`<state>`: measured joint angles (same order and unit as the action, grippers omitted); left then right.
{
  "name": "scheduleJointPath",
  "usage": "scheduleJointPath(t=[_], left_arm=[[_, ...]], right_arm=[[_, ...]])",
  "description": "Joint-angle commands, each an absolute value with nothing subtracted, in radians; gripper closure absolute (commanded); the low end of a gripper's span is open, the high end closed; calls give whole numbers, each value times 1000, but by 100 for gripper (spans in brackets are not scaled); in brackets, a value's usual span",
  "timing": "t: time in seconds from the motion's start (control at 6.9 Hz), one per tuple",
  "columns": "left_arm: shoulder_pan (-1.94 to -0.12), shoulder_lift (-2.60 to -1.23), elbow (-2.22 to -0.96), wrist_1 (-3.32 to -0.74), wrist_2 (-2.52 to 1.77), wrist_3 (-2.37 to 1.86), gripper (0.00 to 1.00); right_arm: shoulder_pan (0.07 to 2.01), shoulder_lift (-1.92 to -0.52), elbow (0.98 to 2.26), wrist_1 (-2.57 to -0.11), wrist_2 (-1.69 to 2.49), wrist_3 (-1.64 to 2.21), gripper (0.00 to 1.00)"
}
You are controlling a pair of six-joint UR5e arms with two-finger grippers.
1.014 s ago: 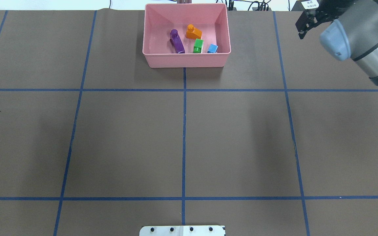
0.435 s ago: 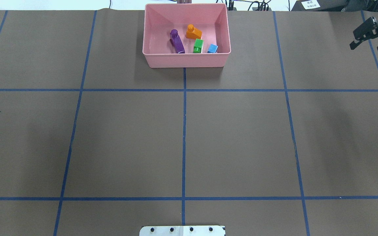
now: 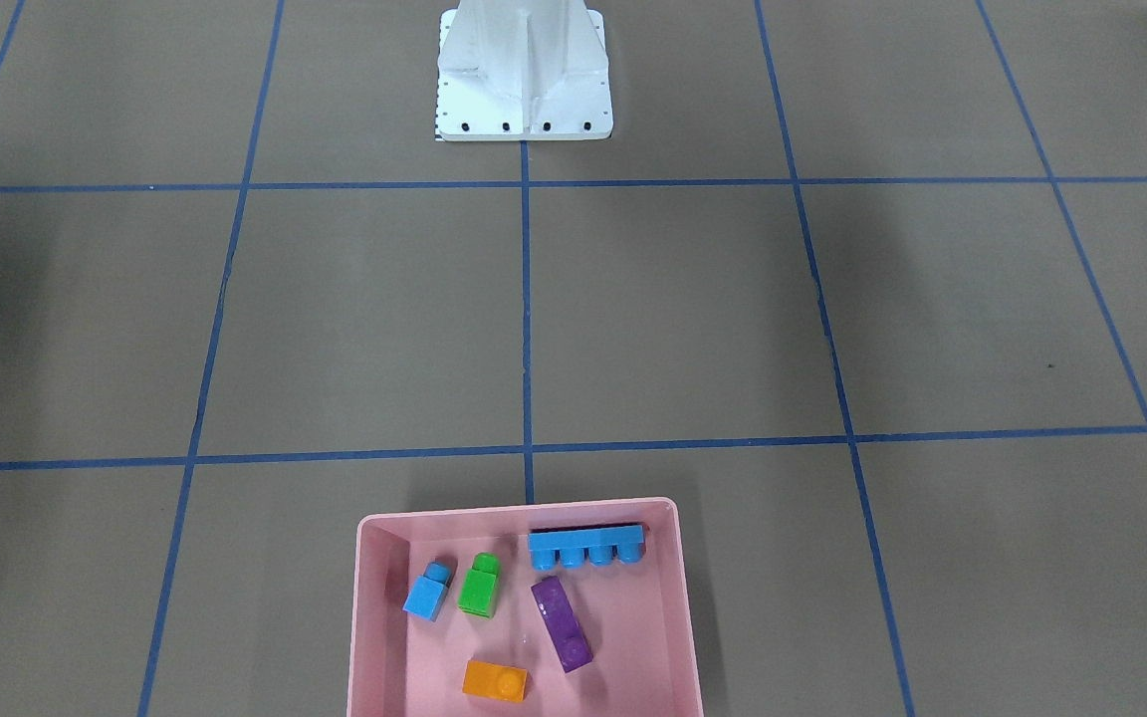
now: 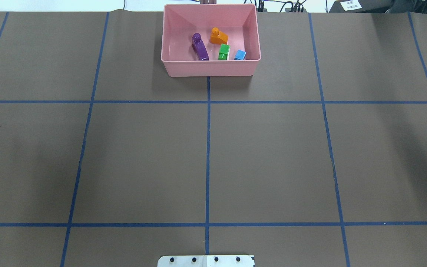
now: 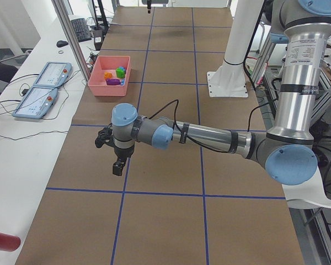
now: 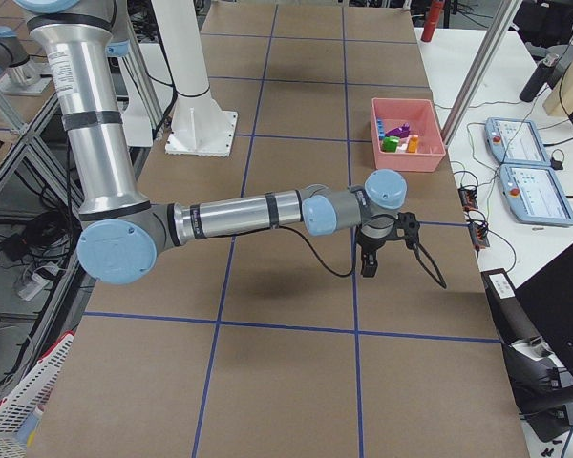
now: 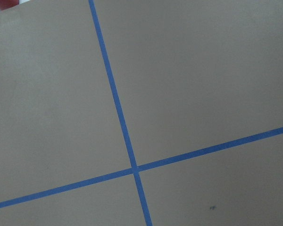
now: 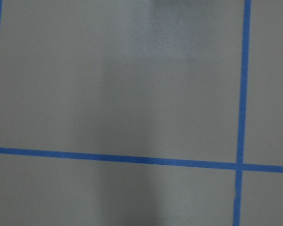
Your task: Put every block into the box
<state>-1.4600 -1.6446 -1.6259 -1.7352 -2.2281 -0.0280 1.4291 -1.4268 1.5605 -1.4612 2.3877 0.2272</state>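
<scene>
All 5 blocks sit in the pink box (image 3: 519, 506): orange block (image 3: 495, 681), purple block (image 3: 562, 623), green block (image 3: 479, 586), small blue block (image 3: 426, 596), long blue block (image 3: 585, 547). Long blue block lies 9-to-3 in the front view, along the wall nearest the robot. No block shows on the table (image 4: 143, 155), so I think no pick is left. From overhead, box is approx 9 o'clk from R claw (image 6: 368, 260), well apart. L claw (image 5: 117, 167) is out of that view, so R looks nearer. Both arms reach out to the sides, well above the table, claws pointing down. Can't tell if either claw is open; no block seen in them.
</scene>
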Motion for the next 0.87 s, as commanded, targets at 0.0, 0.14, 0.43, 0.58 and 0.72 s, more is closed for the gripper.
scheduleJointPath(t=[0.0,0.14,0.43,0.58,0.72], left_arm=[[-1488,-1647,-1583,-1715,-2223,94,0],[-1518,-1654,-1560,-1697,-2230,119,0],[-1542,-1640,-1572,-1628,-2344,107,0],[-1552,-1623,-1591,-1628,-2434,74,0],[-1552,-1568,-1661,-1628,-2434,13,0]], right_arm=[[1494,-1499,1568,-1454,2395,130,0],[1506,-1509,1568,-1456,2395,117,0],[1538,-1555,1572,-1453,2396,33,0],[1560,-1569,1578,-1454,2401,31,0],[1569,-1586,1578,-1451,2401,31,0]])
